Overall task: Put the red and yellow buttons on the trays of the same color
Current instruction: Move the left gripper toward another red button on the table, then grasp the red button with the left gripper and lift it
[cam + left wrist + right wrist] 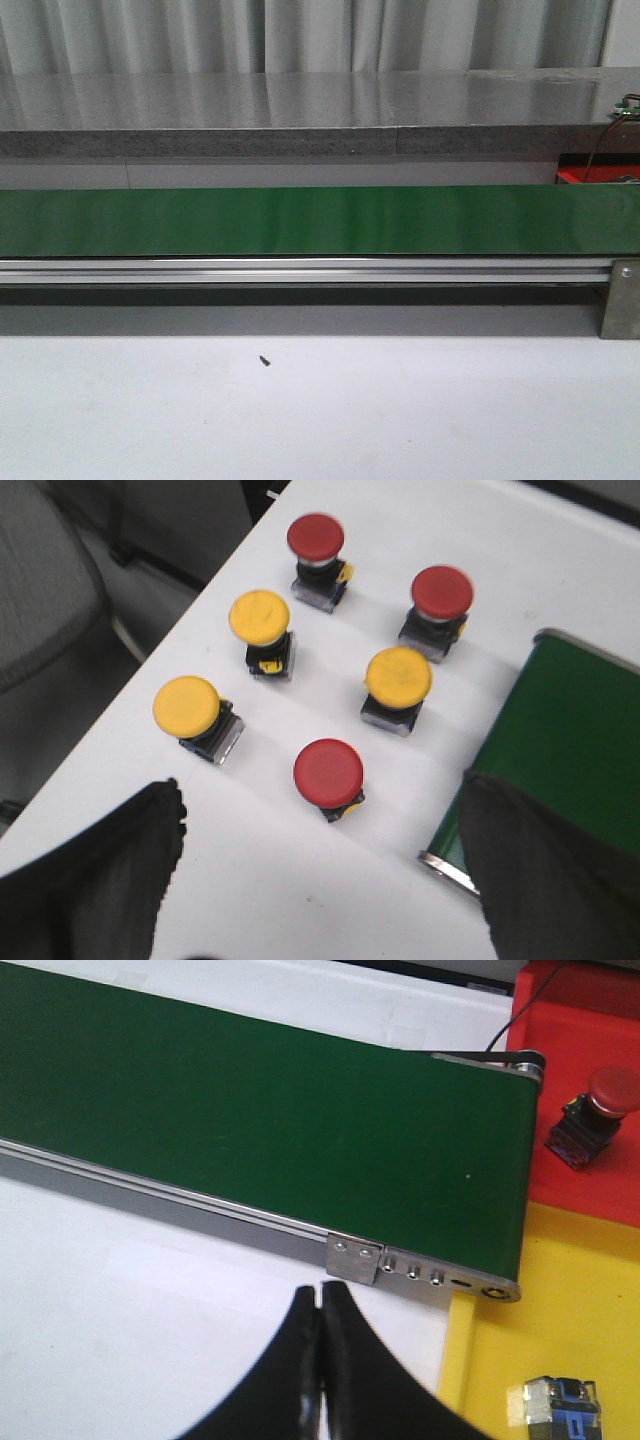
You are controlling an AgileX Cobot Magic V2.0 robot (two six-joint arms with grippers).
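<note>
Buttons wait in a loose cluster on the white desk [300, 900] under the left hand [320, 870], beside the end of the green belt [580, 740]: three red and three yellow, all upright and standing apart. The nearest to that hand is a red button [328, 771], with a yellow one [186, 706] to one side and another yellow [398, 676] just beyond it. The left hand is open, its fingers spread wide and holding nothing.

At the belt's other end, the right hand [320, 1360] is closed and empty, hovering over the desk near the belt's frame. A red button [612, 1090] already sits on the red tray [580, 1180]; on the yellow tray [560, 1330] lies a button body [555, 1405] whose cap I cannot see.

The risks, as I judge them: the buttons are top-heavy, so a finger brushing a cap could tip one over. They stand close enough that wide fingers may knock a neighbour. A button set on the belt off-centre or leaning could topple or roll off. And the closed right hand must open in time to catch anything arriving.
</note>
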